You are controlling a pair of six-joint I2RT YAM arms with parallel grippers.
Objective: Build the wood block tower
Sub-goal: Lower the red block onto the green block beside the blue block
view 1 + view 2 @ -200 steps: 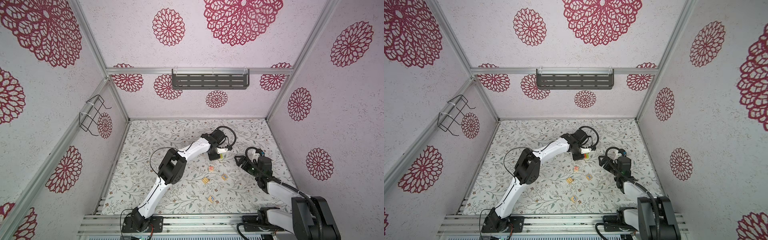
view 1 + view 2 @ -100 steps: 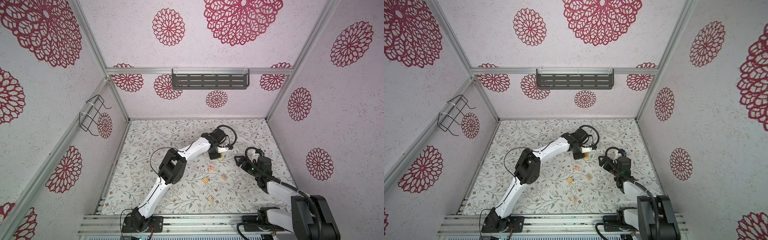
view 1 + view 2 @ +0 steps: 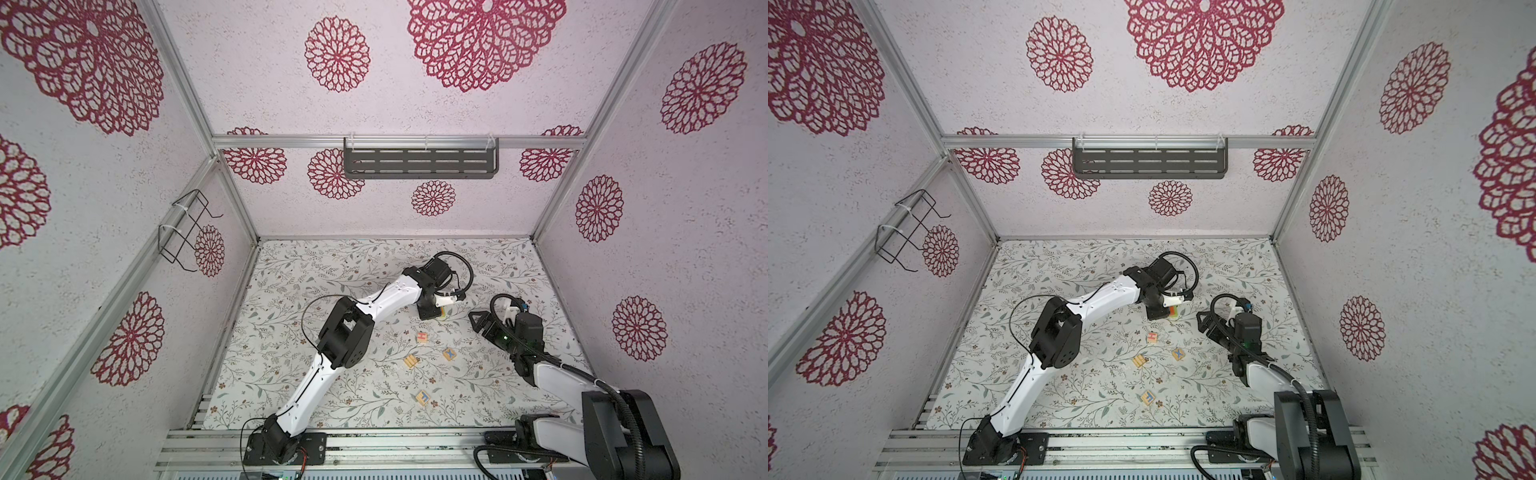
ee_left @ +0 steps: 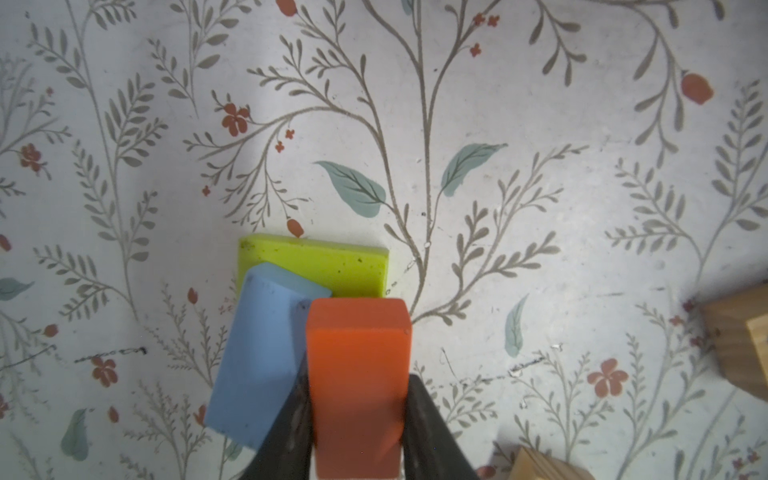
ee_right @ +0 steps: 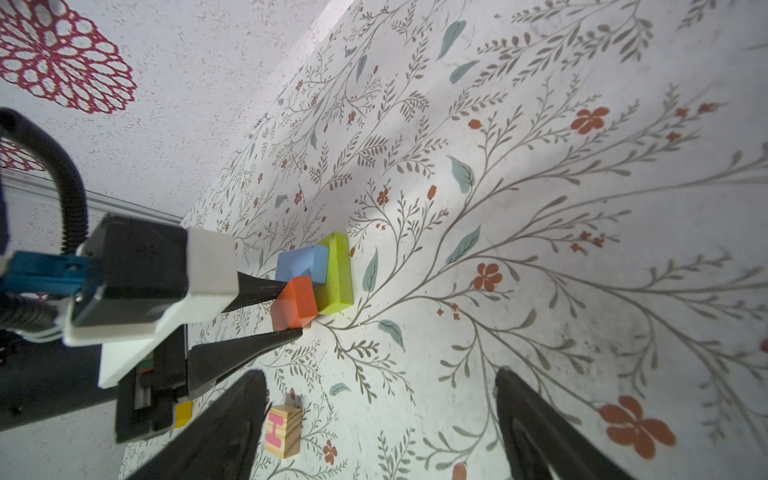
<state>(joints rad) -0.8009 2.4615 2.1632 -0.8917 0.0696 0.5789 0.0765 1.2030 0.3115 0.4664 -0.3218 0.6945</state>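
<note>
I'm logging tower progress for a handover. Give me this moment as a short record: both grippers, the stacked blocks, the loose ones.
left gripper: shut on orange block
orange block: beside blue block, over lime block; whether set down, cannot tell
blue block: lying askew on lime block
lime block: flat on table
right gripper: open, empty, apart from these blocks
loose: four letter cubes on table, H cube nearest lime block
</note>
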